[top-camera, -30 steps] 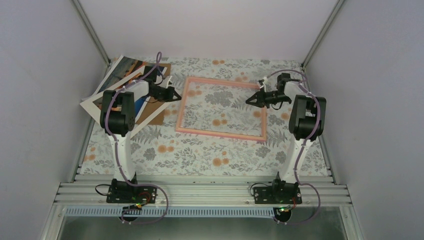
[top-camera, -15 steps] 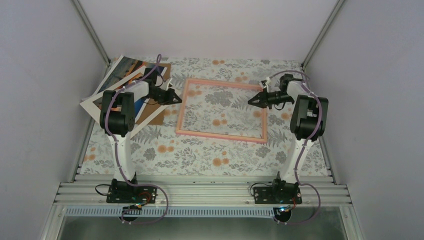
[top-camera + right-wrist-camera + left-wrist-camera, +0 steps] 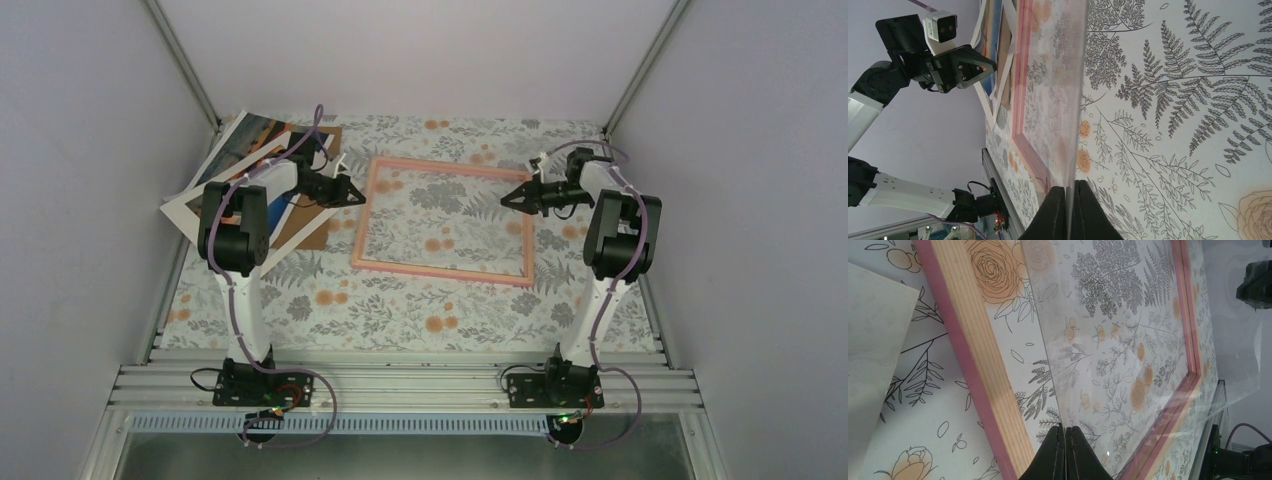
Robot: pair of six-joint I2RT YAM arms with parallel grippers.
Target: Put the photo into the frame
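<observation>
Now a clear pane (image 3: 1128,330) hangs over the frame (image 3: 440,268).
I see left fingers (image 3: 1066,442) and right fingers (image 3: 1067,202) clamped on its opposite edges; the photo (image 3: 250,135) lies far left on the desk (image 3: 400,310).

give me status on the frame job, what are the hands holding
Both shut on the clear pane: left hand, right hand. Pane held over the pink frame, covering its opening. The photo lies far left, not in yet.
</observation>
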